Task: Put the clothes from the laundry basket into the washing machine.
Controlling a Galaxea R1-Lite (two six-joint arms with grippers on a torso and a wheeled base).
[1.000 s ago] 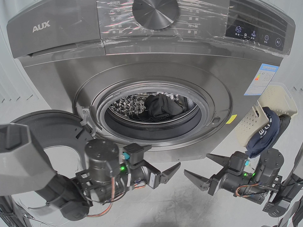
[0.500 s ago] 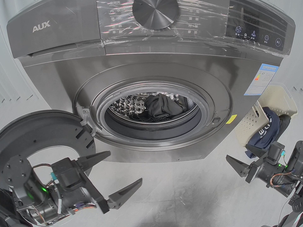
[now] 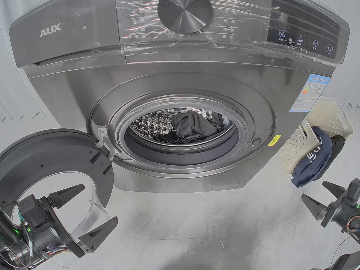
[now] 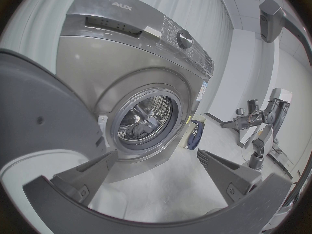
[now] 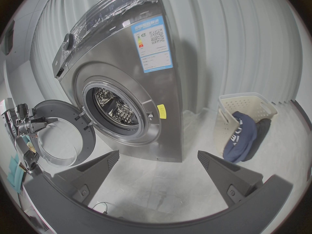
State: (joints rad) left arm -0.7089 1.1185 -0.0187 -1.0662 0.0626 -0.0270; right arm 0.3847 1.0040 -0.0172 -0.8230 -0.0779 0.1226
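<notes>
The washing machine (image 3: 180, 75) has its door (image 3: 56, 158) open at left, with dark clothes (image 3: 191, 124) in its drum (image 3: 150, 123). A navy garment (image 3: 313, 158) drapes over the rim of the laundry basket (image 3: 333, 119). The left gripper (image 3: 99, 202) and right gripper (image 3: 313, 190) are spread open and empty.

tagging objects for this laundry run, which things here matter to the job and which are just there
Job:
- washer
- black garment inside it
- open door
- basket
- navy garment draped over it
- left gripper and right gripper, both open

Just there:
- label
- yellow sticker
- dial
- plastic film
</notes>
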